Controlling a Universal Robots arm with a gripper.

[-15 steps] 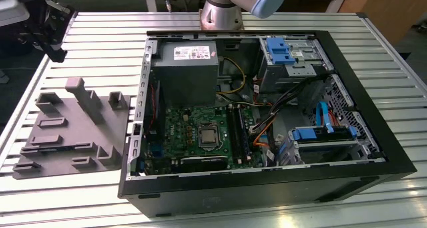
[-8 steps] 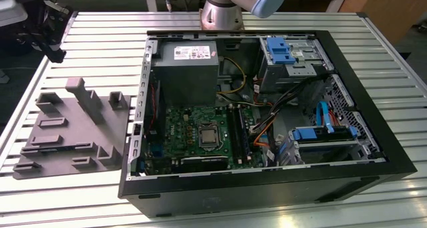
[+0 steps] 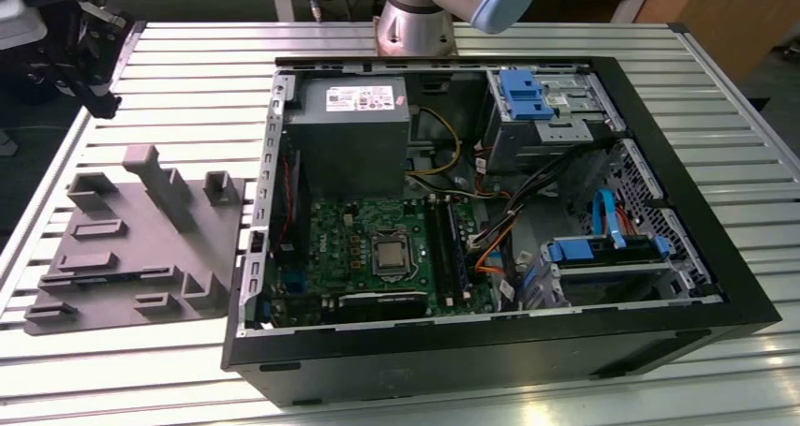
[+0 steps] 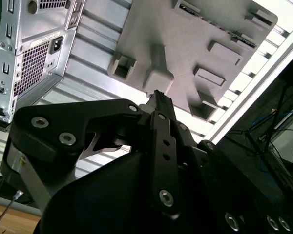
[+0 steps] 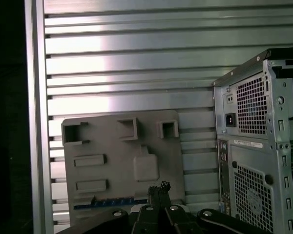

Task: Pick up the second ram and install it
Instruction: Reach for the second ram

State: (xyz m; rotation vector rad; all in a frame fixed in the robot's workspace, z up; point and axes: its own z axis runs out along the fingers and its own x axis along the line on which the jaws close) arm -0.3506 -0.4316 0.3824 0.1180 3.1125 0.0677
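Observation:
In the first wrist view a thin dark strip with a bluish sheen, which looks like the second ram [image 5: 107, 202], lies flat in a slot along one edge of the grey fixture [image 5: 122, 161]. The exterior view shows that strip [image 3: 107, 278] near the fixture's [image 3: 138, 248] front edge. My gripper [image 5: 159, 187] hangs high over the fixture, well above the ram, fingers pressed together with nothing between them. In the second wrist view the gripper [image 4: 157, 95] points down at the fixture [image 4: 195, 44]. The long black memory slots [image 3: 448, 243] sit on the motherboard inside the open computer case [image 3: 700, 304].
The case lies open on a slatted metal table [image 3: 187, 80], its rear panel [image 5: 249, 146] facing the fixture. Several upright posts [image 3: 169, 183] rise from the fixture's far part. Cables [image 3: 500, 239] and drive bays [image 3: 600, 257] crowd the case on the exterior view's right. The black equipment [image 3: 94, 56] at the exterior view's far left corner is my gripper.

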